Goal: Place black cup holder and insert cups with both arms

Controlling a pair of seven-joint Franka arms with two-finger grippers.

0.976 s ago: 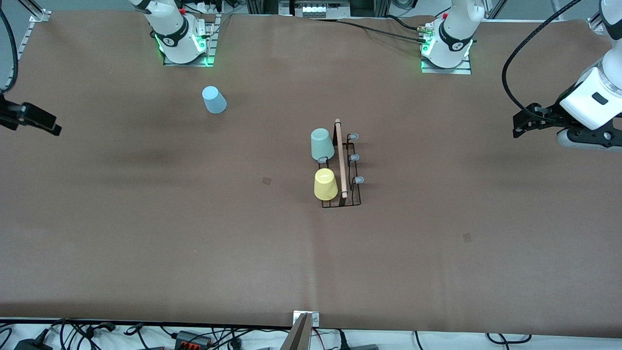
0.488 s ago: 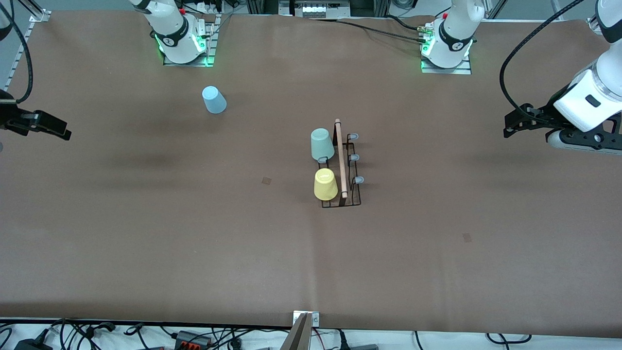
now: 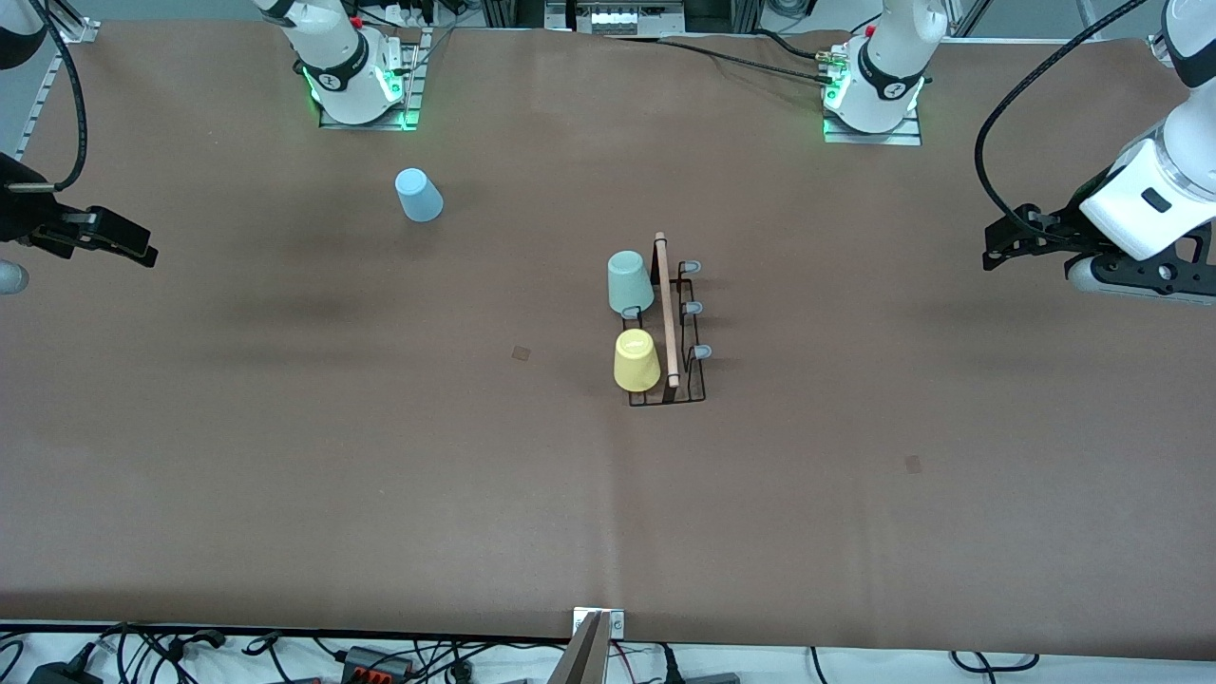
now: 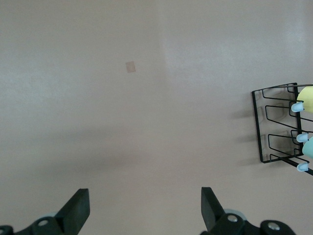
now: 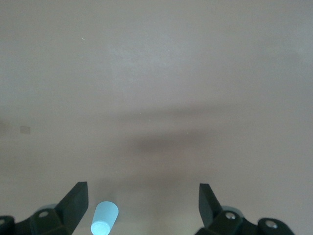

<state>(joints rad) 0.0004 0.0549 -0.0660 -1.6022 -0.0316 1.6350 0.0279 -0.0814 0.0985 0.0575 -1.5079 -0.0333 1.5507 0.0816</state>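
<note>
The black cup holder (image 3: 692,385) stands mid-table, its wooden handle (image 3: 667,309) on top. A mint green cup (image 3: 629,282) and a yellow cup (image 3: 636,361) sit upside down on it, on the handle's right-arm side. The pegs (image 3: 693,308) on the left-arm side are bare. A light blue cup (image 3: 418,195) stands upside down on the table near the right arm's base. My right gripper (image 3: 141,250) hovers open over the right arm's end of the table, the light blue cup (image 5: 104,218) low in its wrist view. Over the left arm's end, my left gripper (image 3: 997,245) is open and empty, with the holder (image 4: 257,125) at the edge of its wrist view.
Both arm bases (image 3: 356,85) (image 3: 874,95) stand along the table edge farthest from the front camera. Small brown marks (image 3: 521,353) (image 3: 913,464) lie on the brown table cover. Cables (image 3: 380,655) run below the table's nearest edge.
The right gripper has moved in from the table's end toward the middle. The left gripper has shifted slightly inward too. Both stay open; the cups and holder have not moved.
</note>
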